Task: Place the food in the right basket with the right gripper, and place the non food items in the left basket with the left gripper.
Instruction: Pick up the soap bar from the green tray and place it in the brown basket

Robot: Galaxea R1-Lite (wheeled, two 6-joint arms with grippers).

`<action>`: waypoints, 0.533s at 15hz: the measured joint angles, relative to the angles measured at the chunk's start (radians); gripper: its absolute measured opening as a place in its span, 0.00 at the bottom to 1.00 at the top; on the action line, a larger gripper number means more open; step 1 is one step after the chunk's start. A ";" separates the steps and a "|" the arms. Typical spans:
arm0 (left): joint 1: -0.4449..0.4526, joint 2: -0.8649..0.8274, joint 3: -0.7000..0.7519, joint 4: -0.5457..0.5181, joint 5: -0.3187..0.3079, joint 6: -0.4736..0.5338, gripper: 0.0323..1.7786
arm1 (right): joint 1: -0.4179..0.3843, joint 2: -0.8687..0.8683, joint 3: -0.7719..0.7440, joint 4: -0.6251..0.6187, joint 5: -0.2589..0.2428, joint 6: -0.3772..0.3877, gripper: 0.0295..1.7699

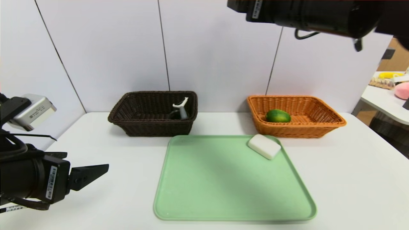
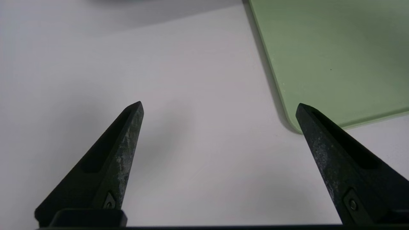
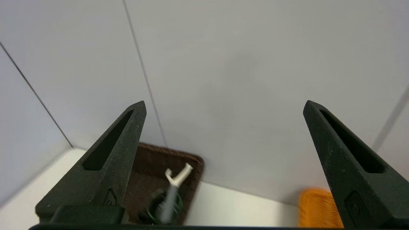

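Observation:
The food, a dark-green oval fruit (image 1: 278, 116), lies inside the orange-tan right basket (image 1: 297, 131). A white Y-peeler (image 1: 181, 107) and a dark cup (image 1: 173, 115) sit in the dark brown left basket (image 1: 150, 128). The white rounded block (image 1: 264, 146) rests at the far right corner of the green tray (image 1: 223, 191). My left gripper (image 2: 220, 107) hovers open and empty over bare table beside the tray's near left corner. My right arm (image 1: 306, 14) is raised high above the baskets. Its gripper (image 3: 225, 107) is open and empty, facing the wall, with the peeler (image 3: 177, 177) far below.
A white wall stands right behind both baskets. A side table (image 1: 386, 102) with yellow and pink items stands at the far right. The white table (image 1: 351, 179) extends on both sides of the tray.

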 joint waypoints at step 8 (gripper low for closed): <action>-0.002 -0.007 -0.041 0.001 -0.008 0.002 0.95 | -0.102 -0.349 0.313 0.504 0.031 0.133 0.96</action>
